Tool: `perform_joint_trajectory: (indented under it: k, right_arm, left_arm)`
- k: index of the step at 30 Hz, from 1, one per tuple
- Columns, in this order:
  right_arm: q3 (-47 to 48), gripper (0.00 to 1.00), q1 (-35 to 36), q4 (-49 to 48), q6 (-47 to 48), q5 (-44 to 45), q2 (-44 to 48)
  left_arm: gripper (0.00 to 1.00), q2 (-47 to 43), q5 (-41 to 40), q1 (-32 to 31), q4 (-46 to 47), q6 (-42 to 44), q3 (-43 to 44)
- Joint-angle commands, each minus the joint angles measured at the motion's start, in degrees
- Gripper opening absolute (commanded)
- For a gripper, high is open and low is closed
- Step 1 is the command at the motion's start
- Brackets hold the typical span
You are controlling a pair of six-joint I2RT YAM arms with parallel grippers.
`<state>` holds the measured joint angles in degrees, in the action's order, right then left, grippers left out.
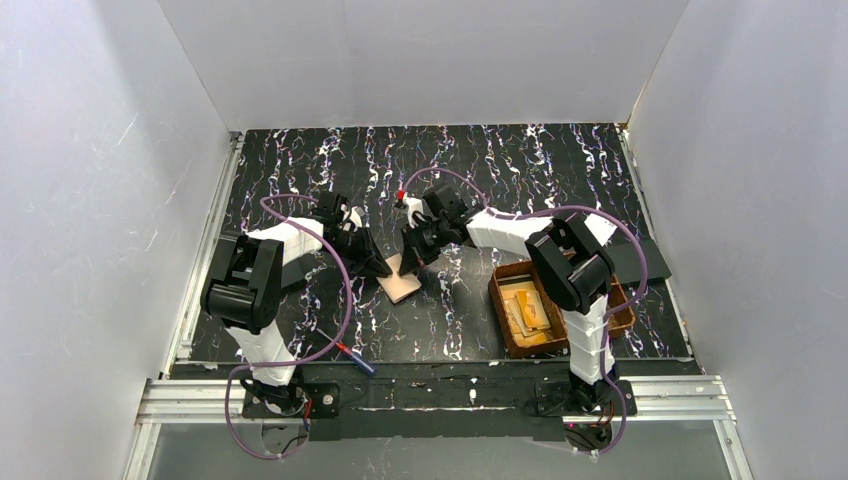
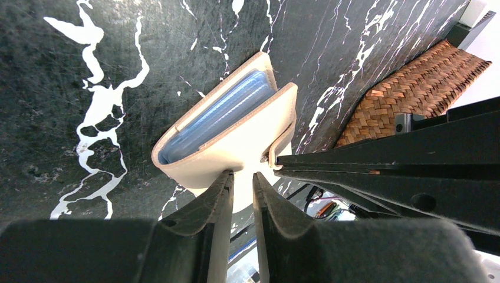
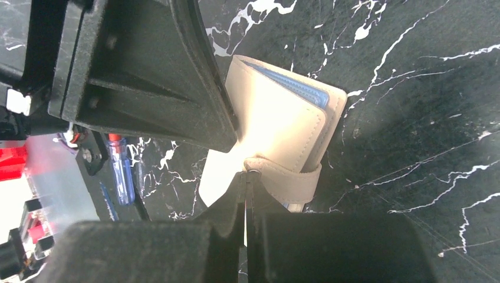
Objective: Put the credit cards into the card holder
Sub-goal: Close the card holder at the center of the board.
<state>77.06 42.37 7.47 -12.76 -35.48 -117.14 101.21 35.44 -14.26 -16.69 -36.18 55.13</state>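
The cream holder (image 2: 236, 135) lies mid-counter (image 1: 600, 170), its cover edge pinched by the left fingers (image 2: 229, 187) and its strap (image 3: 289, 180) clenched in the right fingers (image 3: 246, 188). To open it well, I judge the left should brace while the right peels the strap along its own line, so the holder neither lifts nor twists. Bare counter lies beyond; the basket (image 1: 497, 290) holding the cards (image 1: 528, 310) sits near on the right, and the wrists crowd each other.
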Motion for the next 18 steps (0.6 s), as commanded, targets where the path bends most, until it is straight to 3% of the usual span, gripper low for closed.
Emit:
perform_joint_trajectory:
  k: [1,18]
  right_arm:
    - [2.37,0.01,2.89,7.79,4.42,7.22,-3.44]
    - [12.57,0.01,8.12,27.66,7.67,25.24,-12.66]
  left_arm:
    - [0.18,2.50,-3.47,-1.35,-2.44,1.32,-1.79]
    - [0.17,2.00,-3.39,-1.34,-2.12,1.29,-2.32]
